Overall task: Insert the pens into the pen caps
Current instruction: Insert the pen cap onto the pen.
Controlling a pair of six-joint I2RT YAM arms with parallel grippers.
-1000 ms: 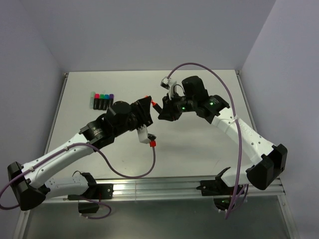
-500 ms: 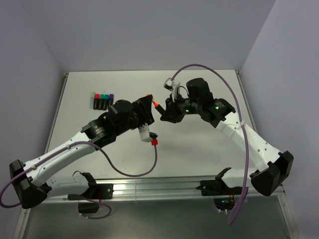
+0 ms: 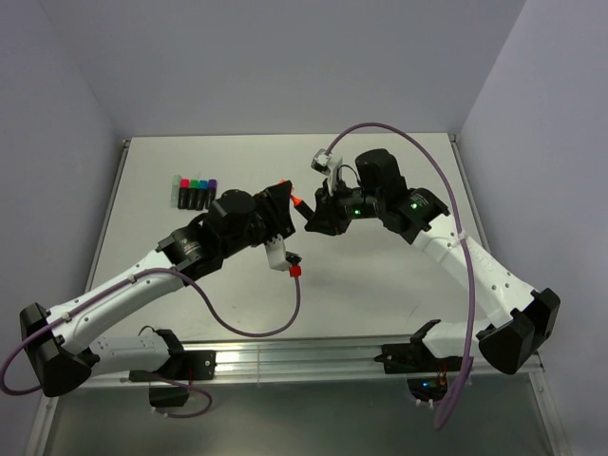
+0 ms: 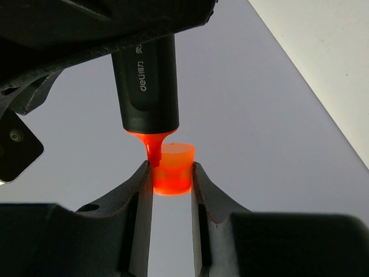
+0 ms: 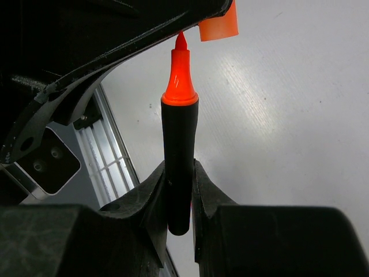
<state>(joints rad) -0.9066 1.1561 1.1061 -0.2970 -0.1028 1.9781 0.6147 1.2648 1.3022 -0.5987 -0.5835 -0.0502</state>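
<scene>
Four other pens (image 3: 195,193) lie far left on the table (image 3: 380,285), seen from above. Left wrist: the left gripper (image 4: 171,173) clenches the orange cap (image 4: 172,172), with the tip of the orange pen (image 4: 147,86) at its rim, seemingly off-centre. Right wrist: the right gripper (image 5: 180,173) grips that pen's barrel. Next, I judge: centre, push home.

**Headcount from my screens**

I count one loose cap, the orange cap (image 4: 173,170). Pens come to five: one orange pen (image 5: 179,133) right at that cap, and a row of four pens (image 3: 197,193) on the tabletop (image 3: 380,275), well to the left of the orange cap. Their coloured ends are one red, one green, one blue and one purple. I see two claws, the left claw (image 4: 172,176) and the right claw (image 5: 180,170).
</scene>
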